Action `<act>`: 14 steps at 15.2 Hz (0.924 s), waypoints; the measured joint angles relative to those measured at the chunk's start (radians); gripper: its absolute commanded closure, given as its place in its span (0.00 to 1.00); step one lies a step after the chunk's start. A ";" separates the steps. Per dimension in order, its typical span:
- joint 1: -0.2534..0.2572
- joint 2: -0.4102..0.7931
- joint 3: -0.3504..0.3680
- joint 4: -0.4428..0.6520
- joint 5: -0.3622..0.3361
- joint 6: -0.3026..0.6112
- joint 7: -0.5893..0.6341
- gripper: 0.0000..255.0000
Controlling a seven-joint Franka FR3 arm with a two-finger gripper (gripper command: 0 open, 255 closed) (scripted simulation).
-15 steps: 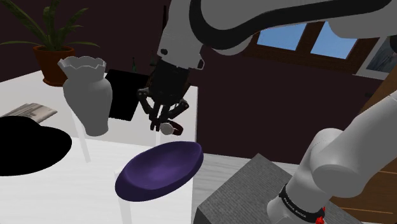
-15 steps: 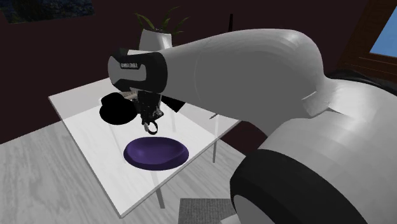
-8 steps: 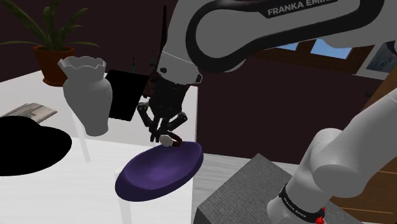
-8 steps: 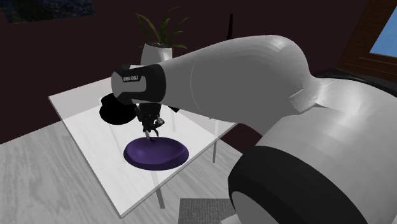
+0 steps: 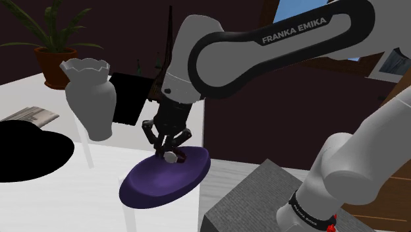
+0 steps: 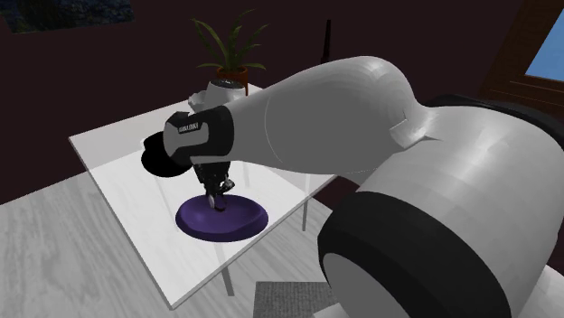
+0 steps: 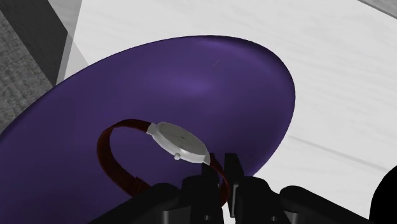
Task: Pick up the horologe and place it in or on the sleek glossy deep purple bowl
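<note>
Shoulder view looks from beside the stand (image 5: 253, 198), close and slightly downward, across the white table (image 5: 66, 204) toward the purple bowl (image 5: 155, 183). Second exterior view looks down from high behind the arm (image 6: 361, 117), farther back, sharing that bowl and table. Wrist view looks steeply down, very near the bowl

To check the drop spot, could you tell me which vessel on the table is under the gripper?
The shallow dark purple bowl: the gripper holds the red-strapped wristwatch over it, while the tall white scalloped vase stands well aside.
</note>
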 measured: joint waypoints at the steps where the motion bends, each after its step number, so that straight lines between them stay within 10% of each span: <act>1: 0.000 0.002 0.001 -0.003 0.001 0.005 -0.001 1.00; 6: 0.001 0.001 0.001 -0.009 0.003 0.010 -0.003 1.00; 7: 0.001 0.001 0.001 -0.009 0.003 0.010 -0.003 0.00; 14: 0.000 -0.008 -0.005 -0.003 0.003 -0.006 -0.006 0.00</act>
